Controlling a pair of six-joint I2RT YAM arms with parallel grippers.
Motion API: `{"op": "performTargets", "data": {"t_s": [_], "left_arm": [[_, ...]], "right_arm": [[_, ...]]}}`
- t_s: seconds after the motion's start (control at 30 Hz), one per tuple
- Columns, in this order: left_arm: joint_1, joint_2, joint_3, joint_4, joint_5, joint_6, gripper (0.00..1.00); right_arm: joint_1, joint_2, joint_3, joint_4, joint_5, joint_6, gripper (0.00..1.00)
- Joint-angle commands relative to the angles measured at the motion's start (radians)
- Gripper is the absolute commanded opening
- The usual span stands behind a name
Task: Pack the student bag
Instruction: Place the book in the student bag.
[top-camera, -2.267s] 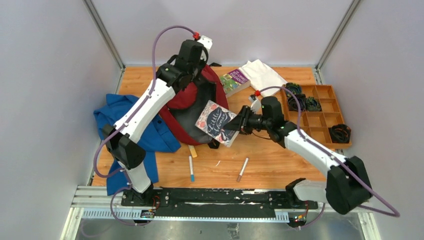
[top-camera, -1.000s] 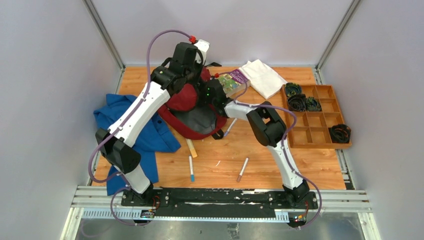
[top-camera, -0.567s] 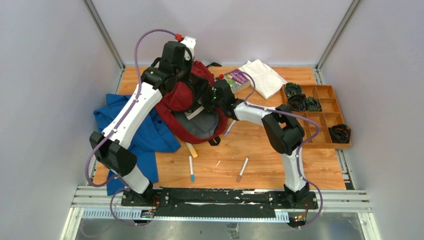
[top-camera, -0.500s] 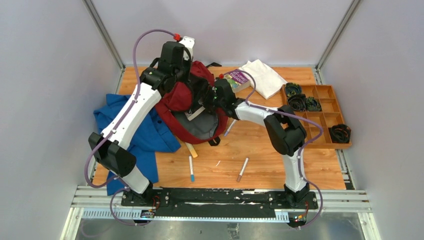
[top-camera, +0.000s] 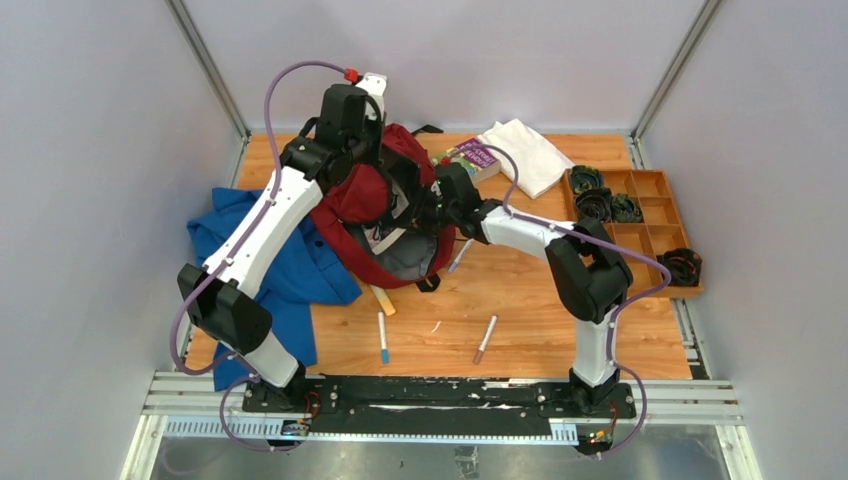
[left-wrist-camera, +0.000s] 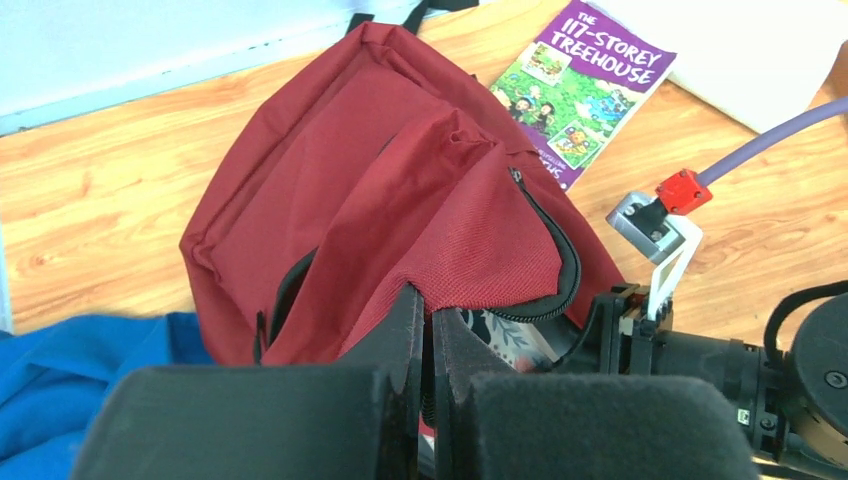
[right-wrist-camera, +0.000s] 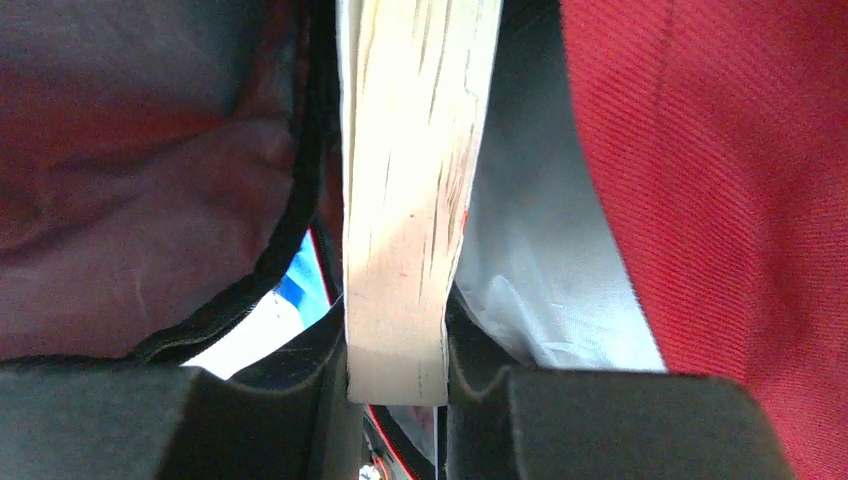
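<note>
The student bag (top-camera: 350, 195) lies on the bench (top-camera: 530, 310), left of centre, with its mouth open toward the right arm. The left tool (left-wrist-camera: 428, 335) is closed together, pinching the bag's red flap edge. The right tool (right-wrist-camera: 395, 375) sits inside the mouth, clamped on a book (right-wrist-camera: 415, 150) beside the grey lining.

walls (top-camera: 90, 200): plain pale grey; table (top-camera: 520, 300): orange-brown wood; corner posts (top-camera: 211, 75): bare metal; light: even, soft

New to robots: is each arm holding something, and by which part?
Left end effector pinches the student bag by its flap edge; right end effector grips a book by its page edge.
</note>
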Motion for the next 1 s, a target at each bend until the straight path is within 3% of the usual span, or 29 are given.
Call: {"op": "performTargets", "data": {"t_s": [0.0, 0.2, 0.27, 0.33, 0.47, 0.5, 0.6, 0.83, 0.97], "left_arm": [[0.009, -0.021, -0.003, 0.061, 0.047, -0.024, 0.00], [0.009, -0.043, -0.011, 0.055, 0.098, 0.001, 0.00], [0.009, -0.056, -0.012, 0.053, 0.120, 0.009, 0.00], [0.009, -0.070, -0.016, 0.054, 0.144, 0.013, 0.00], [0.009, -0.104, -0.043, 0.060, 0.165, 0.014, 0.00], [0.009, -0.109, -0.048, 0.063, 0.165, 0.012, 0.00], [0.009, -0.110, -0.057, 0.062, 0.144, 0.008, 0.00], [0.012, -0.094, -0.070, 0.070, 0.081, -0.002, 0.00], [0.019, -0.089, -0.074, 0.074, 0.079, -0.004, 0.00]], "right_arm": [[-0.002, -0.022, -0.020, 0.100, -0.043, 0.017, 0.00], [-0.019, 0.077, -0.104, 0.725, -0.175, 0.192, 0.00], [-0.021, 0.145, -0.080, 0.881, -0.179, 0.273, 0.00], [-0.017, 0.210, -0.025, 0.916, -0.159, 0.301, 0.00], [-0.016, 0.286, 0.167, 0.618, -0.061, 0.172, 0.00], [-0.018, 0.287, 0.194, 0.524, -0.041, 0.142, 0.04], [-0.018, 0.279, 0.223, 0.365, -0.023, 0.092, 0.37], [-0.017, 0.194, 0.184, 0.140, -0.009, -0.002, 0.75], [-0.019, 0.110, 0.125, 0.052, -0.001, -0.057, 0.86]]}}
